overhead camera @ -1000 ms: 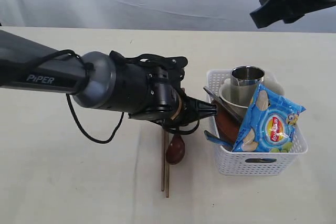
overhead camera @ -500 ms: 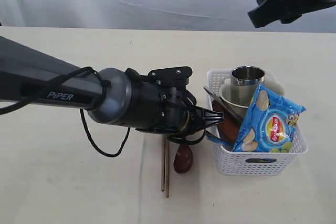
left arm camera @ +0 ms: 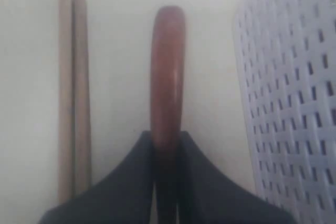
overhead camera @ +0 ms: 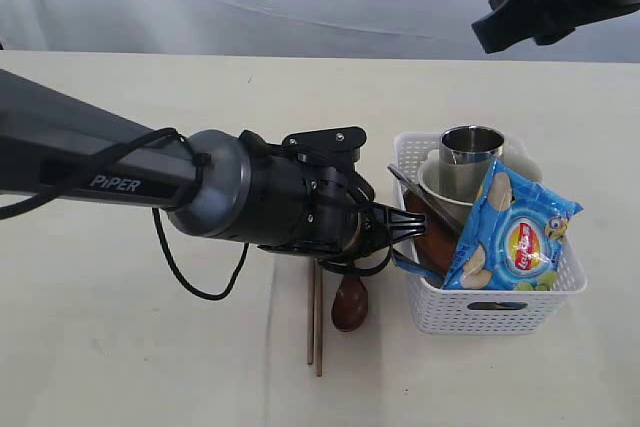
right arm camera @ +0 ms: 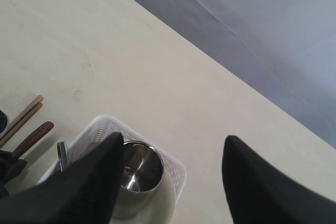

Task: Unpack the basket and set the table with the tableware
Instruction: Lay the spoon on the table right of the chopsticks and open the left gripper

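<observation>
Beside the basket, exterior view: left hand [overhead camera: 390,227] clamped on the dark reddish wooden spoon [overhead camera: 349,305], whose bowl end hangs low between the two thin wooden chopsticks [overhead camera: 314,332] and the white perforated plastic basket [overhead camera: 480,315]; whether it touches the cream-beige surface [overhead camera: 120,347] cannot be told.
Basket contents: shiny steel cup [overhead camera: 470,152] standing in the white bowl [overhead camera: 436,185], round brown plate [overhead camera: 436,237] on edge, blue crisp packet [overhead camera: 512,237] leaning in front.
Right hand [overhead camera: 500,22]: raised high, well apart from the basket.
Left wrist view: fingers [left arm camera: 131,187] pressed onto the spoon [left arm camera: 168,66] handle; chopsticks [left arm camera: 73,93] lie side by side on one side, basket wall [left arm camera: 294,103] on the other.
Right wrist view: fingers [right arm camera: 94,182] wide apart, holding nothing, above the cup [right arm camera: 137,174] and basket rim [right arm camera: 105,124].
</observation>
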{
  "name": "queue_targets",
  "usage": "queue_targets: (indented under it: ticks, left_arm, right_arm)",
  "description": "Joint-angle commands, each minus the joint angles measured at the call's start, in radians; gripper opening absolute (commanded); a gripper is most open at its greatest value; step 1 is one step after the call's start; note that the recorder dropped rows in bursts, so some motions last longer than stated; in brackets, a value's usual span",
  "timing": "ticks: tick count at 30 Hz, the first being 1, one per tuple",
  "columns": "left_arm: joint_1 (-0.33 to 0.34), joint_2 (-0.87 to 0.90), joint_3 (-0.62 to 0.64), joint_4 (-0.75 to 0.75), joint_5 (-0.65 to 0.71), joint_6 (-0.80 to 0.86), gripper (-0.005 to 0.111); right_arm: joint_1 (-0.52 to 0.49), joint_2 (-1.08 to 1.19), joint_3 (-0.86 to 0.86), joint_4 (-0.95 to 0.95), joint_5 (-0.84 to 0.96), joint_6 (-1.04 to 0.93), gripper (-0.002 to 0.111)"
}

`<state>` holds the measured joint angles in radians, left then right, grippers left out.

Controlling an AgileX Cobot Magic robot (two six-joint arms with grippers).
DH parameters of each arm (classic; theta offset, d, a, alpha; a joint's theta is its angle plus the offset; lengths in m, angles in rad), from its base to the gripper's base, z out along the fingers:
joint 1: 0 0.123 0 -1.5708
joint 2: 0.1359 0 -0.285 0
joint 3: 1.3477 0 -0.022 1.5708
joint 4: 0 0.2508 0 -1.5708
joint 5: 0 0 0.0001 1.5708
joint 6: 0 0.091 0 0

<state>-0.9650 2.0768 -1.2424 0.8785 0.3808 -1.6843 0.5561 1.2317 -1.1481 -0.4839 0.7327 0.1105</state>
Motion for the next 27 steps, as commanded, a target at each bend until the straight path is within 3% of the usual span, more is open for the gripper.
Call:
queue_targets:
  ticks: [1,7,10,11,13,27]
  left_arm:
    - [-0.004,0.008,-0.004,0.004,0.013,-0.007,0.000]
    - [-0.004,0.008,-0.004,0.004,0.013,-0.013,0.003]
    - [-0.004,0.008,-0.004,0.004,0.011,-0.013,0.019]
    - [-0.004,0.008,-0.004,0.004,0.011,-0.013,0.033]
    - [-0.004,0.008,-0.004,0.004,0.011,-0.013,0.044]
    - [-0.004,-0.089,-0.004,0.025,0.068,0.099,0.043]
  right_arm:
    - [-0.006,-0.005,-0.002,0.010,-0.016,-0.002,0.053]
    - [-0.006,-0.005,-0.002,0.010,-0.018,-0.002,0.053]
    - [-0.006,-0.005,-0.002,0.014,-0.018,-0.002,0.053]
    - [-0.006,-0.005,-0.002,0.016,-0.018,-0.002,0.053]
    - [-0.006,-0.005,-0.002,0.016,-0.018,-0.002,0.053]
    - [-0.006,-0.005,-0.002,0.016,-0.020,-0.002,0.053]
